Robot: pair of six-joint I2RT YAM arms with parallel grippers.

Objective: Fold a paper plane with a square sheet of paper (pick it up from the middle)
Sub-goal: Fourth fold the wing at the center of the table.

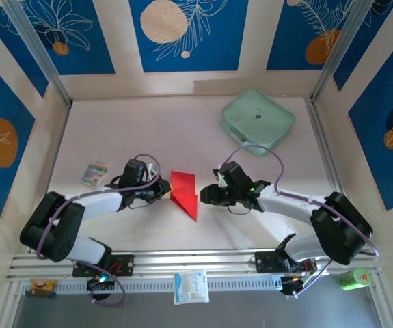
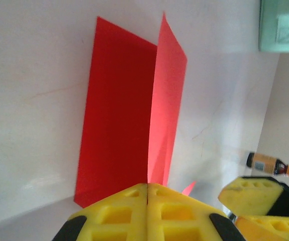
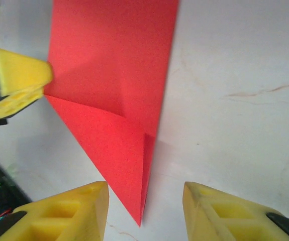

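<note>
Right jaws astride near-pointing paper plane (image 3: 114, 75)

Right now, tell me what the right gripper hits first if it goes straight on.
The red paper: its pointed end lies between the right gripper's open jaws, so that comes first. How high the jaws ride above it is unclear.

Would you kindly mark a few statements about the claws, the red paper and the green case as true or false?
1. The right claw is open. True.
2. The left claw is open. False: it is shut on the edge of the paper.
3. The paper lies flat and unfolded. False: it is creased, with one flap standing up.
4. The case lies apart from the paper, farther back on the right. True.
</note>
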